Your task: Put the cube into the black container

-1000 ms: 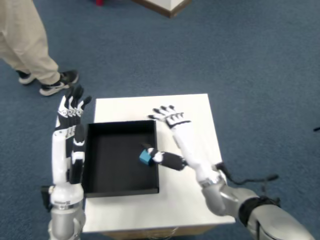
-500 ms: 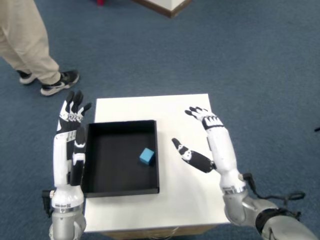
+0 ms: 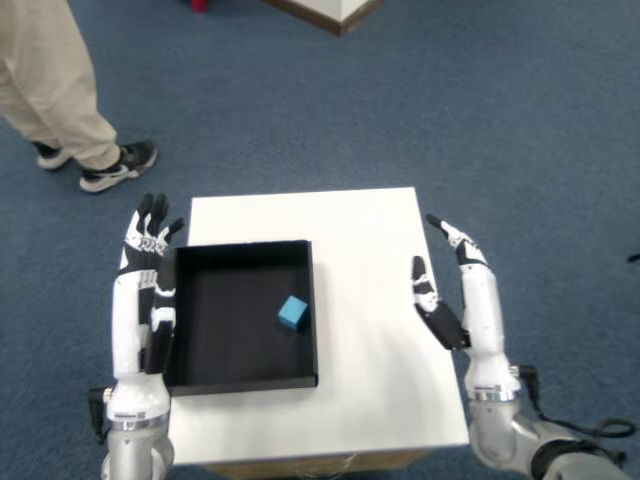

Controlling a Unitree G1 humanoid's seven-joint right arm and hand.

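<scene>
Head view: blue cube (image 3: 293,313) inside black container (image 3: 240,380), near right wall, rotated slightly. Right hand (image 3: 462,290) empty, fingers spread.

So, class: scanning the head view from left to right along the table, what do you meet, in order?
Left hand → black container → cube → bare white table → right hand.

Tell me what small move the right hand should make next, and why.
Probably just settle the right hand at the table's right edge. The blue cube already lies inside the black container, and the hand is open, holding nothing, well clear of the container.
</scene>
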